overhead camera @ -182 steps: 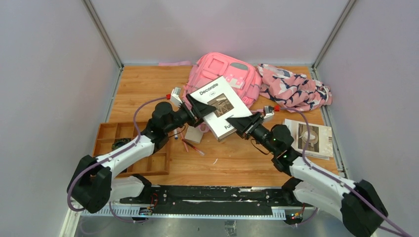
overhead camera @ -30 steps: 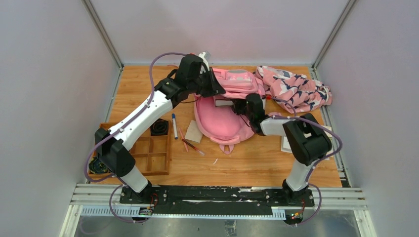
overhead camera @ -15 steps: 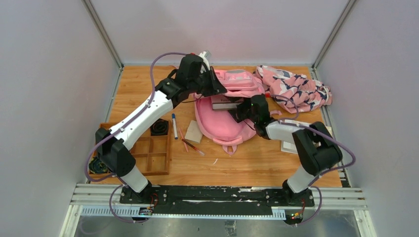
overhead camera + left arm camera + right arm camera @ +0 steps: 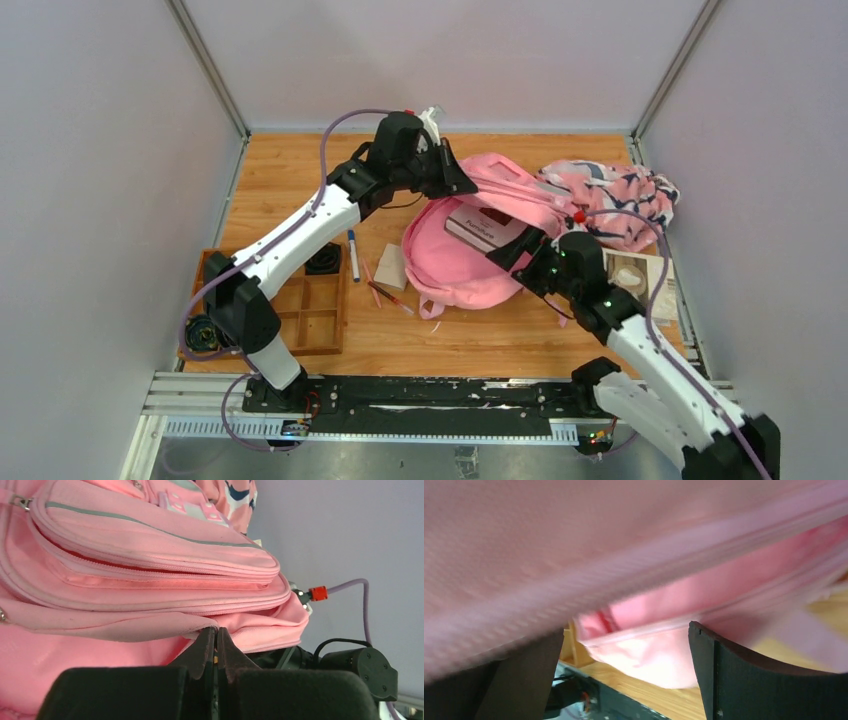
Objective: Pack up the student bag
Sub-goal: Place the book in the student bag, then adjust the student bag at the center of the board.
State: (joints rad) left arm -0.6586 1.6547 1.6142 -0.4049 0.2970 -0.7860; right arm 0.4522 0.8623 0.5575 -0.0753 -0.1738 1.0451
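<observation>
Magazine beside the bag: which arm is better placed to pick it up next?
Right: the right gripper is open, close to the magazine; the left gripper is shut on the student bag.

Wooden table [image 4: 280, 170], pale grey walls [image 4: 450, 60]

The right gripper [image 4: 508, 256] is opening wide and drawing back toward the near right, leaving the white-covered book [image 4: 487, 225] inside the large pink fabric backpack [image 4: 450, 265], which is sliding rightward as the left gripper [image 4: 458, 182] is swinging that way.

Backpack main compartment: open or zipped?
Open. The left gripper holds up a flap of the student bag, and a book shows in the mouth.
</observation>
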